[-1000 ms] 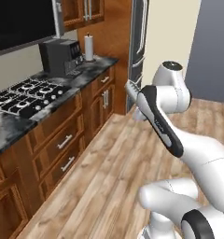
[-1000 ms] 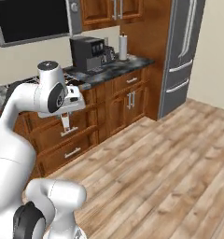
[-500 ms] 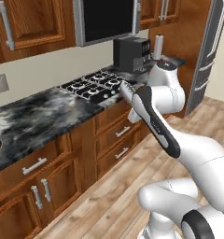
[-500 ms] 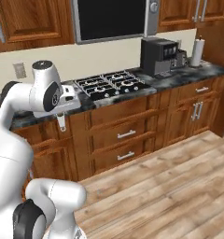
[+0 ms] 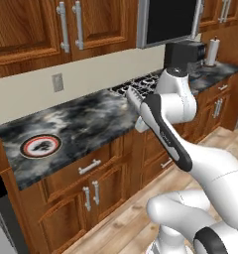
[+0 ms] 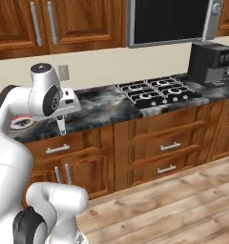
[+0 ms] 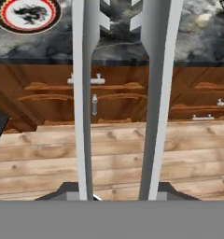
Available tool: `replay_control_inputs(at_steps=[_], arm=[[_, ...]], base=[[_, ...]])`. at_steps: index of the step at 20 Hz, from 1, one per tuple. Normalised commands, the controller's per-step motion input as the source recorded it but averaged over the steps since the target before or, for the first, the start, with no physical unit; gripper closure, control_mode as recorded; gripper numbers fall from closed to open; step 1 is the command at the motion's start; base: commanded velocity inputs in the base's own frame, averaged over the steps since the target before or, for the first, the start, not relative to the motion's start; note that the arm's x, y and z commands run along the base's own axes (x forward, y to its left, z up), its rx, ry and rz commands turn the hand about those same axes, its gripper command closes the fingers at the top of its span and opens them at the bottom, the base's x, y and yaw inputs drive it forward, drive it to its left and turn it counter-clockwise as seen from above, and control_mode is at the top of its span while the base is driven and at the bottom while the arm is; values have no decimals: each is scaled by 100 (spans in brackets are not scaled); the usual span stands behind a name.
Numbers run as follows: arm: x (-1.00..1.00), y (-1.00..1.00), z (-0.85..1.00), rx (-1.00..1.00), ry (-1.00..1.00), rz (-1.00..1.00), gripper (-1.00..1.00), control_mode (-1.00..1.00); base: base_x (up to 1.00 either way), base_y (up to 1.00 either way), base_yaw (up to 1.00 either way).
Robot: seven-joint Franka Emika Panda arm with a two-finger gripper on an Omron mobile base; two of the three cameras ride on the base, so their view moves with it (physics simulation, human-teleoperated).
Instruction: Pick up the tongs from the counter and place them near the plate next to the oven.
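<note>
No readable text, label, brand, number or sign can be made out in any view.

arm bent fwd, elbow high; gripper (image 7: 115,189) pointing down, fingers open and empty.

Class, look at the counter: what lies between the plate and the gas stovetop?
In the left base view, only bare marbled counter lies between the plate and the stovetop; nothing stands there.

Home kitchen: marbled stone counter (image 5: 91,119) over brown wooden cabinets (image 6: 159,143), gas stovetop (image 6: 157,90) set in it, coffee machine (image 6: 209,62) beside stovetop, microwave (image 6: 171,21) above.
</note>
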Motion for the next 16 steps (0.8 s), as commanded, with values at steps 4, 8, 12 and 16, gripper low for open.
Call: replay_control_inputs(at_steps=[4, 8, 12, 16], arm=[[0, 0, 0, 0, 0, 0, 100, 100], [0, 0, 0, 0, 0, 0, 100, 100], [0, 0, 0, 0, 0, 0, 100, 100], [0, 0, 0, 0, 0, 0, 100, 100]], base=[[54, 65, 34], [75, 19, 39], [66, -5, 42], [60, -11, 39]])
